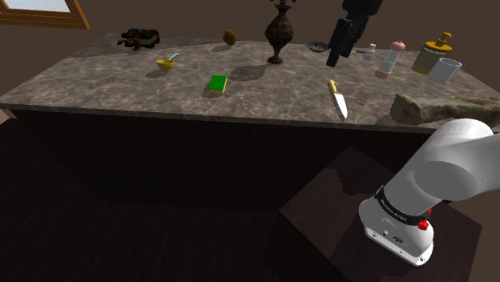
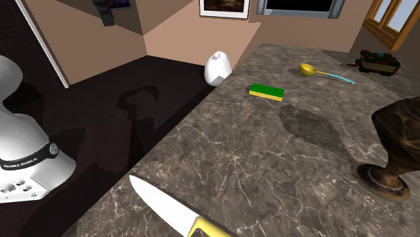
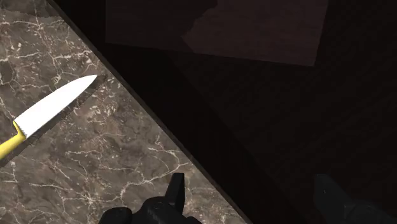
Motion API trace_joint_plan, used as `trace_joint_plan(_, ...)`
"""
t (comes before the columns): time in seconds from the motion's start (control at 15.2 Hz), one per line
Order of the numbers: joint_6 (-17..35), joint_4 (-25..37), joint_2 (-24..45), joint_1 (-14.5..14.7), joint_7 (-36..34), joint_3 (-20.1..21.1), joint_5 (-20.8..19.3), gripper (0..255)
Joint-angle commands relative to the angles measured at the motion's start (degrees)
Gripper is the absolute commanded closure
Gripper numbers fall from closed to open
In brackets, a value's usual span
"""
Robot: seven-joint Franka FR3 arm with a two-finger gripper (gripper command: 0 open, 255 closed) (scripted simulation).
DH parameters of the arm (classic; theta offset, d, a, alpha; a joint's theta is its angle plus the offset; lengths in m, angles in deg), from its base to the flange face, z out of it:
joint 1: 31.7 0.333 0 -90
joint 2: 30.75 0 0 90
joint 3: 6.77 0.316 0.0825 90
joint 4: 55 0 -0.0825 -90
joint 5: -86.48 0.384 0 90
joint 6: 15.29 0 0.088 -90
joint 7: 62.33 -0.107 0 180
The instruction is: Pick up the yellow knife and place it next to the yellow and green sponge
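Yellow-handled knife with white blade [image 1: 337, 98] lies flat on dark marble bench [image 1: 96, 80], close to the front edge, blade tip toward that edge. Green-topped yellow rectangular sponge [image 1: 217, 83] sits mid-bench, well apart from the knife. Black two-finger hand [image 1: 332, 58] hovers above the bench near the knife, fingers spread apart, gripping nothing, not touching it.

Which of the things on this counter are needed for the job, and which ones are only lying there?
Needed: yellow-handled knife; green and yellow sponge; gripper, open.

Only lying there: dark vase; yellow ladle; clear glass; pump bottle.
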Motion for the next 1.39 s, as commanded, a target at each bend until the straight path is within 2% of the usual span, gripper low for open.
trace_joint_plan(0.0,0.0,0.0,0.0,0.0,0.0,0.0,0.0,0)
trace_joint_plan(0.66,9.4,2.1,15.0,-6.3,-1.3,-5.1,-3.7,0)
trace_joint_plan(1.32,16.3,8.3,31.3,-11.8,-2.7,-10.6,-5.7,0)
